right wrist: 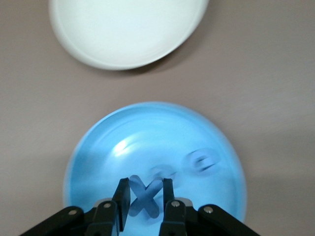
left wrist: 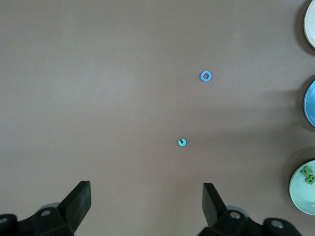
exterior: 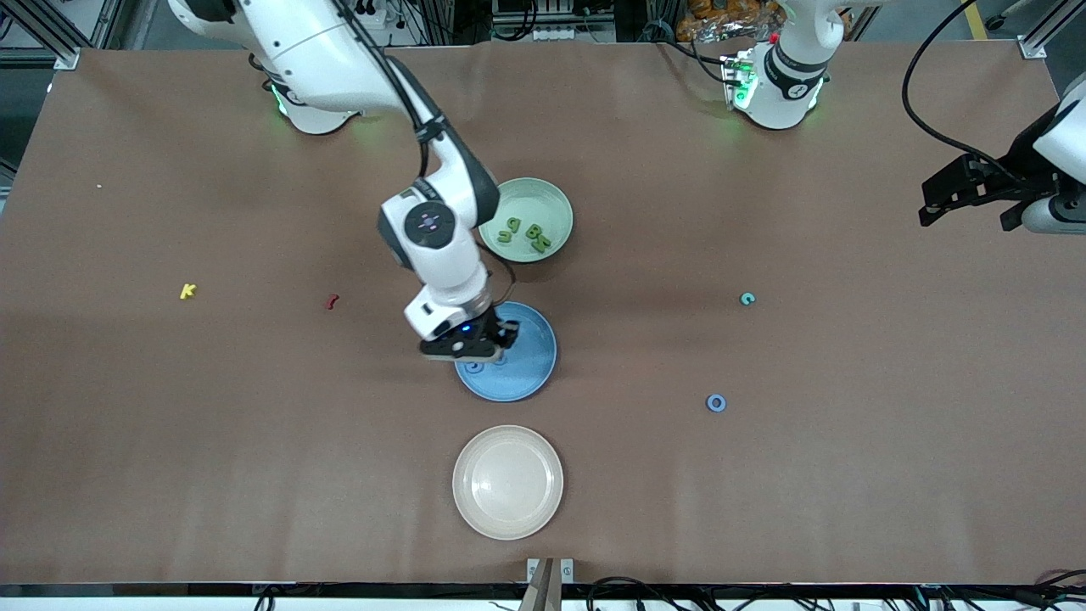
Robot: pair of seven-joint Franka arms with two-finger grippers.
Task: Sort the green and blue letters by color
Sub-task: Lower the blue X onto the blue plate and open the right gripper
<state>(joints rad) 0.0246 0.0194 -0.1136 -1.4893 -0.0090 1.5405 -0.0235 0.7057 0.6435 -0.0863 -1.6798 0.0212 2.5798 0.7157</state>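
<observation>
Landmark for all places: the blue plate (exterior: 517,361) at mid-table.

My right tool (right wrist: 144,195) hangs low over the blue plate, over its edge toward the right arm's end, fingers (right wrist: 121,196) closed on a blue X (right wrist: 145,197). Two more blue letters (right wrist: 199,162) lie in the plate, blurred in the right wrist view; one looks like an e, the other I cannot read.

The green plate (exterior: 528,197) sits just farther from the front camera than the blue plate. It holds green letters (exterior: 535,235); I read a B and perhaps a D, the rest unclear.

The cream plate (exterior: 507,482) sits nearer to the front camera than the blue plate.

Loose on the table (exterior: 170,441), toward the left arm's end from the blue plate: a blue ring-shaped O (exterior: 716,403) and a teal c-shape (exterior: 747,298), well apart, with bare table all round them. Toward the right arm's end: a dark red letter (exterior: 333,300) and, nearer the table's edge, a yellow k (exterior: 187,291).

My left tool (left wrist: 146,204) waits, fingers spread wide, high over the table edge at the left arm's end.
</observation>
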